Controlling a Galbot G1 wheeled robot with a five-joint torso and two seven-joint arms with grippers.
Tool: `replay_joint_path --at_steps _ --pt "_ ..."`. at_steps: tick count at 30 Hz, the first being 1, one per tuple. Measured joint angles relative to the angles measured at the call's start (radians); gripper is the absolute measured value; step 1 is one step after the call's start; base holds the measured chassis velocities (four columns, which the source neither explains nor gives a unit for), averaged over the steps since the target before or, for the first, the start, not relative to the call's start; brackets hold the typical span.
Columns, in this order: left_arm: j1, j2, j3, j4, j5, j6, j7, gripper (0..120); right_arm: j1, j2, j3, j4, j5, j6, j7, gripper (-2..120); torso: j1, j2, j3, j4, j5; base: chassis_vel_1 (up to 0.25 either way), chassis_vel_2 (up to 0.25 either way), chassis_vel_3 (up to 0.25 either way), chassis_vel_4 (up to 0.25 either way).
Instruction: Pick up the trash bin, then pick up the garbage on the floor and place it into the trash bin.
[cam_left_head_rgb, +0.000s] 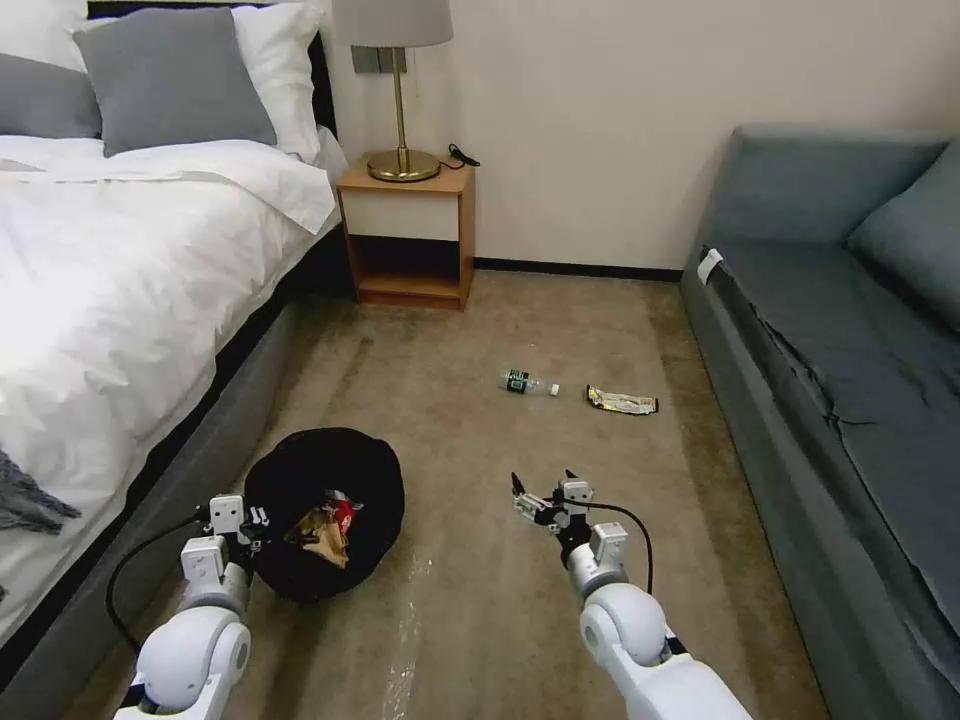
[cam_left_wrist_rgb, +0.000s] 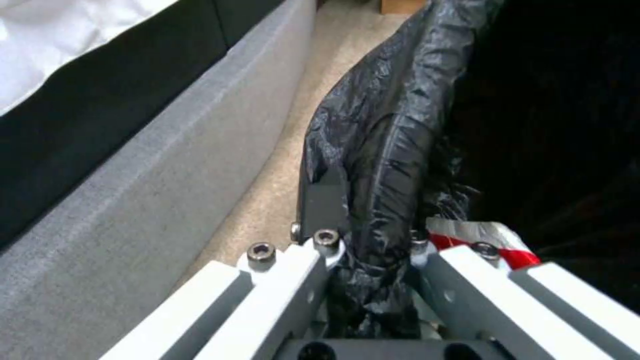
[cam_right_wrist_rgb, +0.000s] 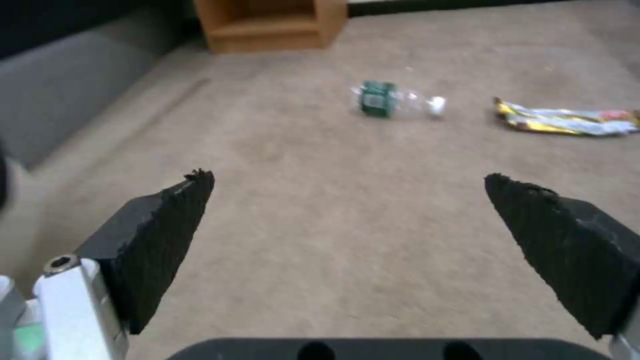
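Beige carpet (cam_left_head_rgb: 560, 330) between white bed (cam_left_head_rgb: 110, 260) and grey sofa (cam_left_head_rgb: 840, 330); lamp (cam_left_head_rgb: 397, 90) on nightstand (cam_left_head_rgb: 405, 235).

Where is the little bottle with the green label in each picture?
Head view: the bottle lies on the carpet ahead of the right gripper, with the wrapper beside it.
Left wrist view: not in it; this one shows the left gripper clamped on the trash bin rim.
Right wrist view: it lies beyond the open fingers, next to the wrapper.
Shared landmark: the wooden nightstand.
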Motion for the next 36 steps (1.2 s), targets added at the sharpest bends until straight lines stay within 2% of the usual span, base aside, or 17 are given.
replay_joint_path --at_steps 7,24,36 --pt "-0.006 0.000 0.005 0.024 -0.002 -0.009 0.000 0 -0.015 0.004 0.046 -0.083 0.010 0.076 -0.036 100 0.000 0.000 0.000 0.0000 0.0000 0.000 0.000 0.000 0.000" --pt "-0.015 0.005 0.009 0.042 -0.001 -0.009 0.000 0 -0.023 -0.010 0.104 -0.197 0.005 0.125 -0.055 100 0.000 0.000 0.000 0.0000 0.0001 0.000 0.000 0.000 0.000" --pt "-0.010 0.002 0.010 0.017 0.001 -0.007 0.000 0 -0.018 -0.028 0.137 -0.188 0.018 0.131 -0.057 100 0.000 0.000 0.000 0.0000 0.0000 0.000 0.000 0.000 0.000"
